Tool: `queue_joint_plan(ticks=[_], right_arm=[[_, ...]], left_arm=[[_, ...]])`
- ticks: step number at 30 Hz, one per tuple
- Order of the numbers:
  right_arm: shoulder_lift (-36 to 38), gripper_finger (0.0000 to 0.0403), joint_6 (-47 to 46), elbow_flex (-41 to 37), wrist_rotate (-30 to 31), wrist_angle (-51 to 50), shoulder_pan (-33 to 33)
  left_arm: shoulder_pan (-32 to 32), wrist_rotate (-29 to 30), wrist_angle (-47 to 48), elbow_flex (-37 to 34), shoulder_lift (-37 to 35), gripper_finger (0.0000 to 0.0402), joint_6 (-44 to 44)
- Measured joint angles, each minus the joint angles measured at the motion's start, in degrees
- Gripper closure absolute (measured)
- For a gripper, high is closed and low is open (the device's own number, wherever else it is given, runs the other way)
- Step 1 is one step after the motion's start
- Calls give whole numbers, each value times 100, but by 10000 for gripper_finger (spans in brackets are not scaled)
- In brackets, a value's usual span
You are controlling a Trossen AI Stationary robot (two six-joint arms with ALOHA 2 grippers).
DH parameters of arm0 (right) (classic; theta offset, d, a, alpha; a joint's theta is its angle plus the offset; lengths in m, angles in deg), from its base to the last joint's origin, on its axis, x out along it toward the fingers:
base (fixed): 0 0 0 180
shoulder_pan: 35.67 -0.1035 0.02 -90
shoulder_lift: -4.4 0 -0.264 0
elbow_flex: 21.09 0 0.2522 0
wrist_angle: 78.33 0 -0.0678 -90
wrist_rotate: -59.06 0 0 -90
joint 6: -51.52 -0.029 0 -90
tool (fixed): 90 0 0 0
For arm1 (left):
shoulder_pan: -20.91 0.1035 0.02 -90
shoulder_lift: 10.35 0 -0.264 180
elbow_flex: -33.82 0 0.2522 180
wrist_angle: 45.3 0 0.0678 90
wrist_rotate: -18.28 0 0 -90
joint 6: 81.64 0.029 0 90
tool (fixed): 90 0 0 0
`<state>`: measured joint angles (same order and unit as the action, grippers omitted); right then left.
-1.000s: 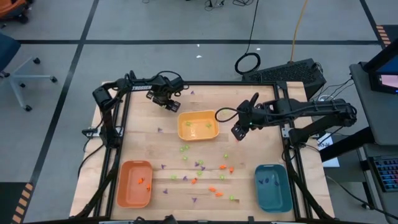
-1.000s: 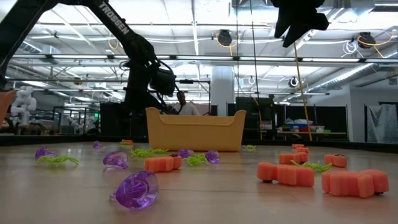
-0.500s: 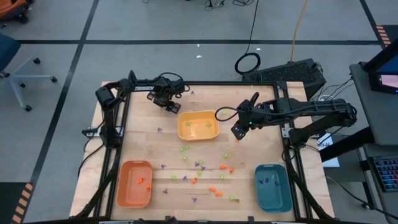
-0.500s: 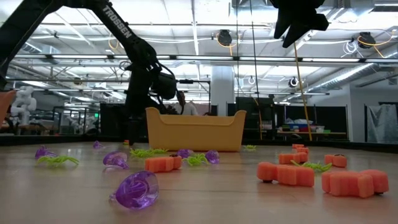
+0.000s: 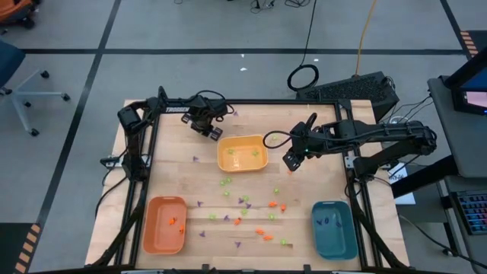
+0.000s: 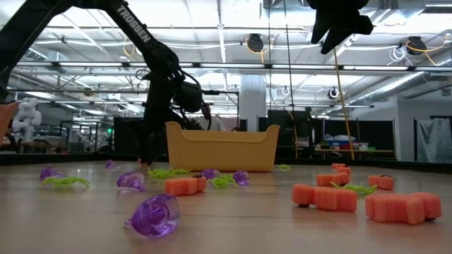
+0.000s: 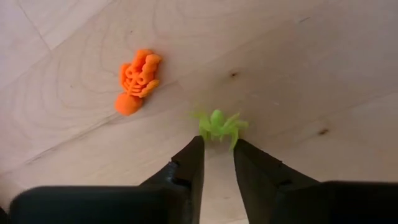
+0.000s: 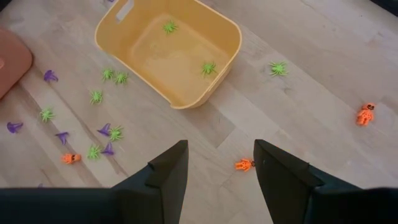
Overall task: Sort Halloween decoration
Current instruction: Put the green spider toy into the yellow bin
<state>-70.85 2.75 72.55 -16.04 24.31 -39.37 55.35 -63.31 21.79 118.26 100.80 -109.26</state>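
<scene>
Spider pick at the bench's far edge

I have the left end effector (image 7: 218, 163) low over the bench (image 5: 175, 183), fingers narrowed to a slim gap with the green spider (image 7: 219, 125) just off their tips, nothing pinched yet. I'd nudge forward so the body sits between the pads, avoid the orange piece (image 7: 138, 81) beside it, then squeeze. The right end effector (image 8: 221, 163) hangs spread and empty by the yellow tray (image 5: 242, 154).

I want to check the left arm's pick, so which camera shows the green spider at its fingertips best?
The left wrist view: the green spider lies on the wood right at the left gripper, whose narrow-set fingers are not on it, an orange skeleton beside it. The high view shows only the left gripper there; in the low and right wrist views I can't pick it out.
</scene>
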Motion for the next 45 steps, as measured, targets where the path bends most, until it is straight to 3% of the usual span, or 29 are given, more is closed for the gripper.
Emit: queue_joint_plan(ticks=[10, 20, 25, 32, 37, 45], right_arm=[[0, 234, 11, 0, 0, 0, 0], [2, 234, 18, 0, 2, 0, 0], [2, 234, 18, 0, 14, 0, 0], [2, 234, 1, 0, 17, 2, -2], [2, 234, 0, 0, 9, 9, -2], [2, 234, 2, 0, 9, 19, -2]], left_arm=[[-75, -84, 394, -16, -87, 329, 7], [-263, 0, 800, -14, -878, 329, -35], [29, 37, 734, -14, -954, 329, 172], [400, -628, 588, -12, -791, 329, 424], [415, -754, 567, -10, -778, 329, 261], [417, -743, 378, -9, -766, 282, -348]])
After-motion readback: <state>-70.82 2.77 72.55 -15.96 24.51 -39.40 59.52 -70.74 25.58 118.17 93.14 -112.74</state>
